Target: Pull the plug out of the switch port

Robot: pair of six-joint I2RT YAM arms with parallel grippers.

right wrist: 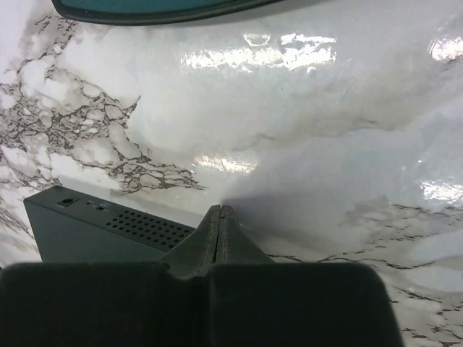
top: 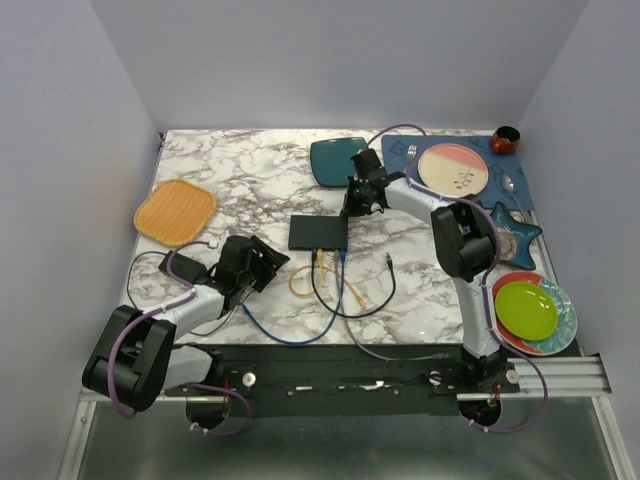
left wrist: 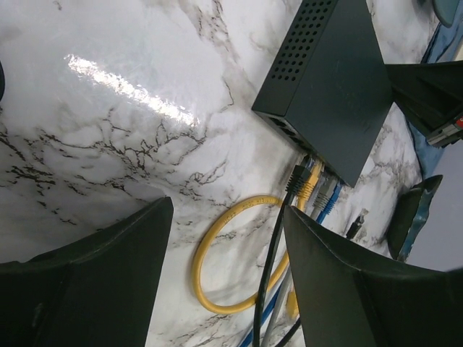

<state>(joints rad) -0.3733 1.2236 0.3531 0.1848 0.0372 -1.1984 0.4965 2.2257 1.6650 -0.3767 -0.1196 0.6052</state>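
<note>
The switch (top: 318,232) lies flat around the middle of the bench (top: 250,175), its sockets on the long side that faces the near edge. A row of plugs (left wrist: 320,191) sits in them, and the black plug (left wrist: 296,178) is at the end toward the left edge. The left pincer (left wrist: 228,211) is released, its fingers spread wide and empty. It hovers low over the bench on the near-left side of the switch, just to the left of the loop of yellow cable (left wrist: 210,249), and is apart from the plugs. The right pincer (right wrist: 221,220) is clenched on nothing, its tip down by the far right corner of the switch, next to a vented side wall. Whether it actually presses on the box I cannot tell. A teal plate (right wrist: 145,7) lies just beyond it toward the far edge. The step in hand looks like the approach, with nothing pulled yet. Which plug is meant is not given, but the black one is nearest the open fingers, so I would take that. To do it well, the left pincer should straddle the plug body itself rather than the lead. It should close squarely so the neighbouring plugs are not caught, squeeze the latch tab if there is one, then draw straight back toward the near edge, in line with the socket. The light box will likely slide with the pull, so the right pincer ought to bear down on it first
</note>
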